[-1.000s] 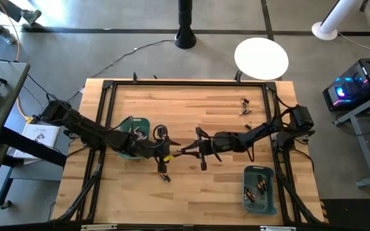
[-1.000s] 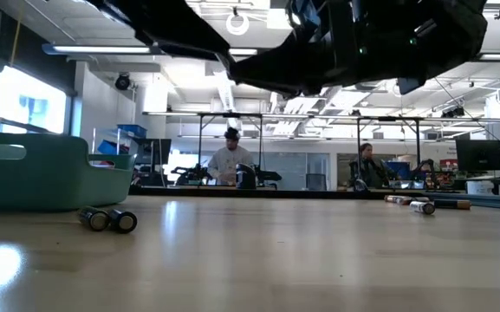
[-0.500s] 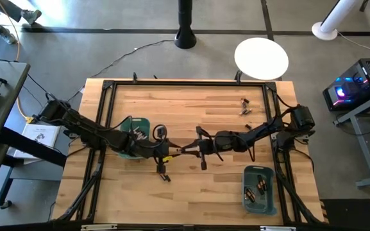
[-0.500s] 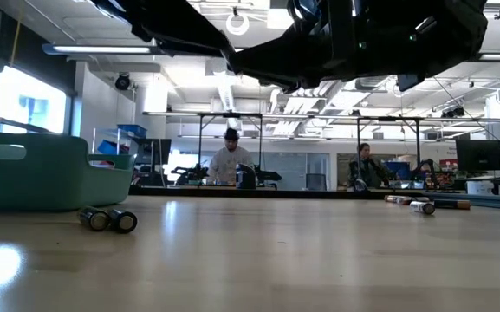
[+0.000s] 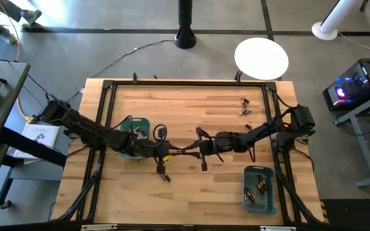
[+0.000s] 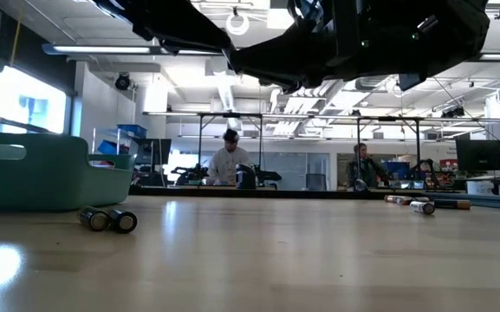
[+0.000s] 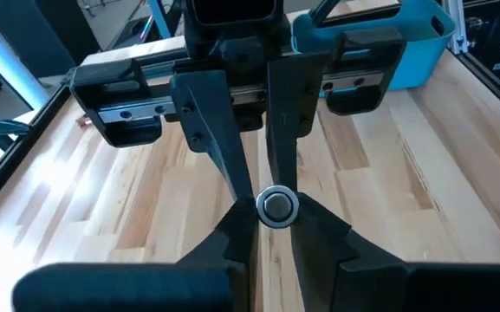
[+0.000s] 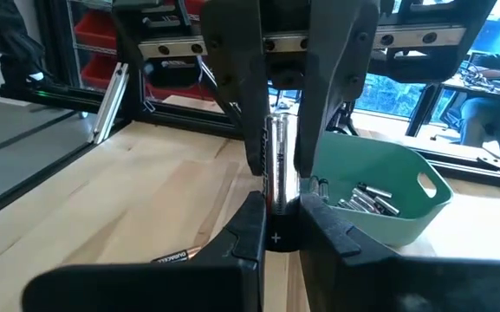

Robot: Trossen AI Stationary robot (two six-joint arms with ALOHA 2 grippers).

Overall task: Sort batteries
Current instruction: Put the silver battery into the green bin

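meeting above mid-table, the left gripper (image 5: 174, 154) and right gripper (image 5: 189, 152) both pinch 1 silvery battery (image 7: 276, 206), apparently a handover. that likely routes it toward the left bin (image 5: 135, 124), though the contact looks unclear from above.

Both arms (image 6: 336, 39) are cut off by the low view's top edge.

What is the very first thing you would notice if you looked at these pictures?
Two dark robot arms meet nose to nose above the middle of the table, the left pincer and right pincer both pinching one silvery battery between them. Next you would spot the teal bins: one beside the left arm, another near the table's front right corner.
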